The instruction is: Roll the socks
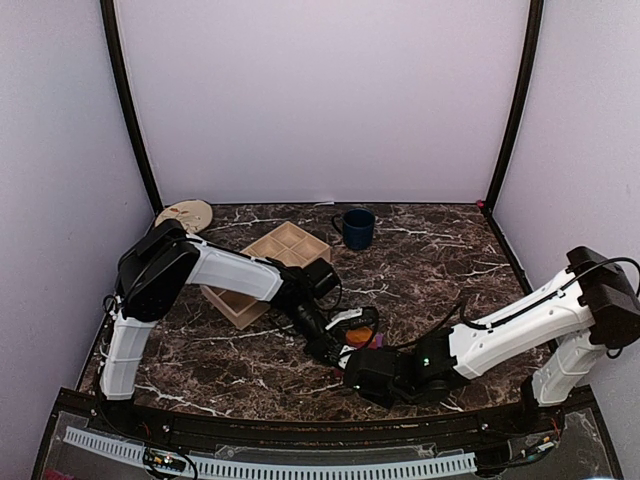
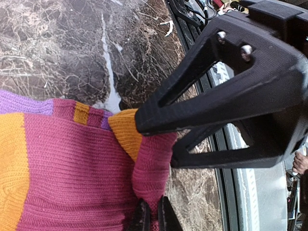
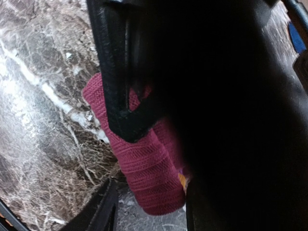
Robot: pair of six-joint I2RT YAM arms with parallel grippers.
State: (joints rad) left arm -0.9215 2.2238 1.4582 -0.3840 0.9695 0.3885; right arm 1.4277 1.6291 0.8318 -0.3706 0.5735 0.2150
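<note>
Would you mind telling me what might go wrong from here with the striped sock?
The left gripper pinches only a narrow fold of the striped sock, so the fabric might slip out and the rolled part loosen. The right gripper straddles the same end, open, and the two grippers are crowded together, so closing it could catch the other gripper instead of the fabric.

No text, label, brand or number can be read anywhere.

Knitted magenta sock (image 2: 72,163) with orange bands and a purple stripe, lying at near centre. Far part flat. Near end bunched into a thick roll.
</note>
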